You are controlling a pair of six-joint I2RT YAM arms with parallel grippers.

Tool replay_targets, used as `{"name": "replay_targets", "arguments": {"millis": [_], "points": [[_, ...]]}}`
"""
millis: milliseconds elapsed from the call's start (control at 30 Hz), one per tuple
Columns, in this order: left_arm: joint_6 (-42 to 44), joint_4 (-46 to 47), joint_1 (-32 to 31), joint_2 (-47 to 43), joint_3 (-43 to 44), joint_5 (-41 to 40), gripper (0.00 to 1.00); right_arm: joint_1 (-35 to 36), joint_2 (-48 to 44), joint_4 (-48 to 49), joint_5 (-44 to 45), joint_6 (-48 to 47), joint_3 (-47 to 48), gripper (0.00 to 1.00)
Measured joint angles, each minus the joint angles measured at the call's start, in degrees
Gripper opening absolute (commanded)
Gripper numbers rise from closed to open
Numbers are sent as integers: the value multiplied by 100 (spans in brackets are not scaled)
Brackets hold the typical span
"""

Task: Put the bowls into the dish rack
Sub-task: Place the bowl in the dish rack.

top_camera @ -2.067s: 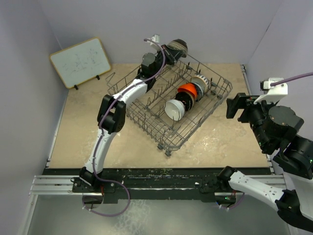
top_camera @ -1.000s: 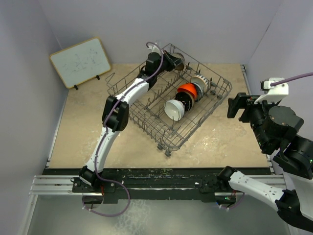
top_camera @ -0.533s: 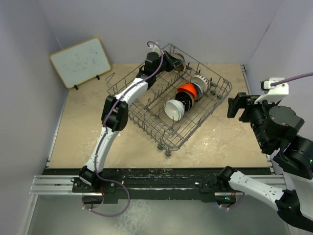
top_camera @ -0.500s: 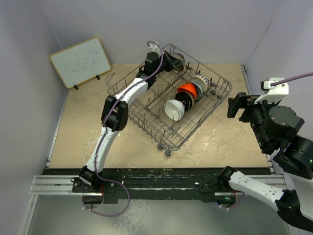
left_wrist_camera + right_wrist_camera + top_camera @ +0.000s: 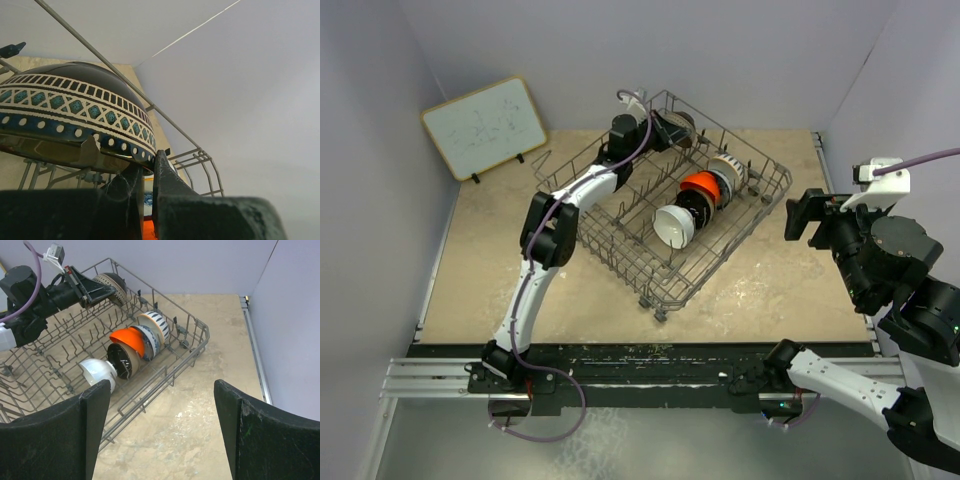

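Five bowls (image 5: 128, 342): lined up in the dish rack (image 5: 610, 236).
Sixth bowl (image 5: 75, 107): rim pinched in the left hand (image 5: 148, 167) — lowered from above into the far corner.
Right hand (image 5: 800, 218): open, empty.
Remaining: release only.

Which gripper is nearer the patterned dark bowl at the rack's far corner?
Left. The left gripper is shut on the patterned dark bowl; the right gripper hangs open right of the dish rack.

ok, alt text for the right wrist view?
Grey wire dish rack holding five bowls on edge: white, dark, orange, blue-and-white, striped cream. At its far corner the left arm has its jaws shut on a sixth, patterned bowl. Right jaws frame the foreground, open.
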Motion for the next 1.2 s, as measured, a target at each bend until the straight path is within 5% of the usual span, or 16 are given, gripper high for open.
{"name": "replay_targets", "arguments": {"millis": [100,233,433,733,1200], "points": [[-48,118,17,-39,-122,35,0,0,0,2,0,-15,0,85],[-160,105,31,-39,-129,44,17,0,0,22,0,-33,0,85],[-199,-323,59,-37,-39,109,22,0,13,90,0,-70,20,86],[-111,-1322,70,-33,-2,313,55,0,13,131,-2,-96,20,86],[-31,-1036,105,-50,20,522,78,2,13,170,0,-129,20,85]]}}
